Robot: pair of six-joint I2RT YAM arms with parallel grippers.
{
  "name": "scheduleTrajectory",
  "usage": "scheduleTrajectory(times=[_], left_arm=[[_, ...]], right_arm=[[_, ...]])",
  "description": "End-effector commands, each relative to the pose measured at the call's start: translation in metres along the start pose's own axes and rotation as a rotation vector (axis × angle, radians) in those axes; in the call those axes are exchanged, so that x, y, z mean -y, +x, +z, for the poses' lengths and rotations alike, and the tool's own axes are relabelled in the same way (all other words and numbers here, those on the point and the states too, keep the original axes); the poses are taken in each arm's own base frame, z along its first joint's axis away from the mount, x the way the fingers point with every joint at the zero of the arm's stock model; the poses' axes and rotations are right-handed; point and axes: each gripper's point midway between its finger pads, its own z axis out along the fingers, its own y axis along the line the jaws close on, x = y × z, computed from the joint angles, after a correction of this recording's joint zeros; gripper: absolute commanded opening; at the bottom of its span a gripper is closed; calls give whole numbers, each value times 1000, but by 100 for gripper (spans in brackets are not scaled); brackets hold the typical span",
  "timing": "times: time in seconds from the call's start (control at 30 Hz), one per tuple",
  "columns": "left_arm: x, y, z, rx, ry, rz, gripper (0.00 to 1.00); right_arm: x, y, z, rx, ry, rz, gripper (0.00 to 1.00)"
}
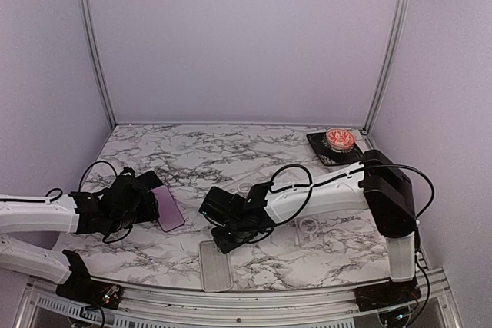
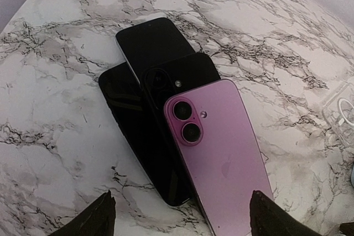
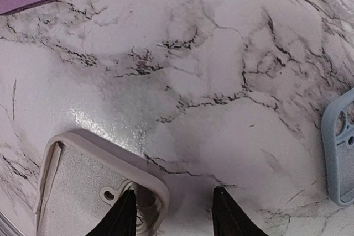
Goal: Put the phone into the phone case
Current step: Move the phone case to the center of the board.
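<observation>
Pink phone (image 2: 221, 158), seemingly untouched, inside wide-spread left gripper (image 2: 180, 216)

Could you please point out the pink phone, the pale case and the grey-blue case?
pink phone (image 2: 225, 156): left wrist view, middle of its back.
pale case (image 3: 77, 192): right wrist view, its inner floor.
grey-blue case (image 3: 333, 161): right wrist view, its left side.

No words or numbers can be read anywhere. The only sign is a faint apple shape (image 2: 225, 168) on the pink phone's (image 2: 232, 131) back.
</observation>
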Motion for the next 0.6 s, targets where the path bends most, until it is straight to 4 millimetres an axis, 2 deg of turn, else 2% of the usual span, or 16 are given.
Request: scheduleTrajectory(times=[0.0, 0.17, 0.23, 0.43, 0.57], left_arm=[[-3, 1, 1, -6, -32, -11, 85], [-8, -2, 0, 17, -44, -10, 86], [-9, -2, -1, 21, -44, -11, 87], [-9, -4, -1, 29, -44, -18, 87], [7, -1, 2, 15, 49, -71, 88]], right_arm=[[4, 25, -7, -87, 54, 11, 42], [-1, 30, -2, -100, 16, -1, 9], [10, 20, 3, -82, 44, 19, 0], [63, -42, 0, 72, 183, 61, 0], [88, -62, 11, 112, 209, 71, 0]])
